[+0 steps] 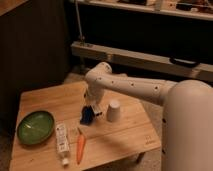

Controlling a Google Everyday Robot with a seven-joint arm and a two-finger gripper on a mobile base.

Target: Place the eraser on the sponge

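The bright-blue sponge (86, 115) lies near the middle of the wooden table (131, 136). My gripper (93, 109) hangs at the end of the white arm, still a little above the sponge and partly covering it. The eraser is held between the gripper's fingers.
A white cup (114, 111) stands upside down just right of the gripper. A round green plate (35, 126) sits at the table's left. A white labelled tube (61, 138) and an orange carrot (80, 147) lie near the front edge. A dark shelf unit rises behind the table.
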